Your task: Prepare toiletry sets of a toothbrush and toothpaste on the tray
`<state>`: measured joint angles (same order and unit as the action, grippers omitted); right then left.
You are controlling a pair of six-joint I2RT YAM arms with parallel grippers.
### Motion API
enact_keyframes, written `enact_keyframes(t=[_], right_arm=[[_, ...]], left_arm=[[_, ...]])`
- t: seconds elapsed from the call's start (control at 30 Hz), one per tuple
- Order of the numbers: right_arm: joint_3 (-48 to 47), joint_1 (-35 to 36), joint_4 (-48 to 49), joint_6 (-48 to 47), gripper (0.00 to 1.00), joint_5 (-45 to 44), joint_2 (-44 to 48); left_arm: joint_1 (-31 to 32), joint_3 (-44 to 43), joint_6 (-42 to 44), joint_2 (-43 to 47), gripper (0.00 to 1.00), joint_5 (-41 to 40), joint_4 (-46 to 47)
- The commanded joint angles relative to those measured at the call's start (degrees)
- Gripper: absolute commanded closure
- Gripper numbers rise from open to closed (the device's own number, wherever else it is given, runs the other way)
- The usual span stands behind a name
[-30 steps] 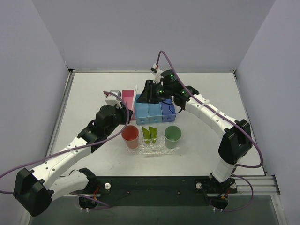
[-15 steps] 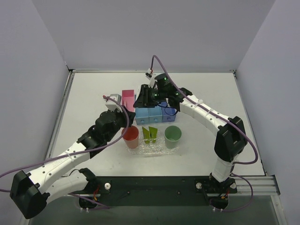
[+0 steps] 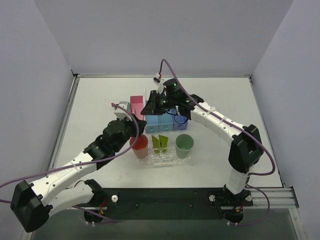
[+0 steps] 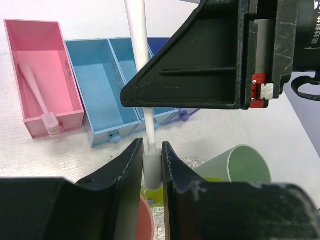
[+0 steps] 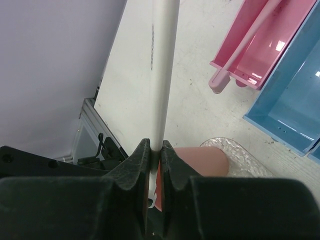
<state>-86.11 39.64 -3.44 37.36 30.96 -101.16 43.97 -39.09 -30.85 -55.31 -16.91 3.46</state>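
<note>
Left gripper (image 4: 151, 148) is pinched tight on the bottom end of a thin whitish toothbrush (image 4: 137, 40), upright above the round pink cup (image 3: 139, 145). The right gripper (image 5: 155, 147) is clamped on its shaft too. Yellow-green toothpaste tubes (image 3: 160, 143) sit on the clear bumpy oval tray (image 3: 150, 161).

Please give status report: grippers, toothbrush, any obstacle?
Both left gripper and right gripper shut on one toothbrush, above pink cup. Two toothpaste tubes on tray. Nothing in the way.

Bins (image 3: 159, 119) just behind crowded tray (image 3: 170, 158)
</note>
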Motion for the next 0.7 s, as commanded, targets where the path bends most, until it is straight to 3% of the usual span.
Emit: enact_keyframes(t=[0.0, 0.1, 0.13, 0.23, 0.4, 0.53, 0.67], right_arm=[[-1.3, 0.1, 2.0, -1.8, 1.0, 0.8, 0.7], [-1.8, -0.3, 2.1, -2.6, 1.0, 1.8, 1.2], [-1.9, -0.6, 2.1, -2.9, 1.0, 2.0, 1.5], [-2.0, -1.4, 1.8, -4.4, 1.0, 3.3, 2.7], [-1.3, -3.1, -2.5, -9.0, 1.0, 7.3, 6.2], [0.7, -4.0, -6.3, -13.6, 1.0, 12.6, 9.1], [2.6, -4.2, -11.4, -18.1, 1.0, 18.3, 12.6]], left_arm=[[0.2, -1.2, 0.6, 0.4, 0.82, 2.1, 5.0], [0.2, -2.3, 1.1, 0.7, 0.64, 3.2, 5.4], [0.2, -2.7, 1.2, 0.7, 0.53, 3.5, 5.2], [-0.3, -4.6, 2.5, 1.6, 0.4, 4.5, 4.7], [-4.6, -7.8, 3.1, 2.7, 0.31, 8.2, 1.6], [-12.9, -11.0, -0.4, 0.7, 0.3, 24.5, 0.7], [-19.2, -11.2, -5.2, -1.8, 0.28, 38.4, 6.6]])
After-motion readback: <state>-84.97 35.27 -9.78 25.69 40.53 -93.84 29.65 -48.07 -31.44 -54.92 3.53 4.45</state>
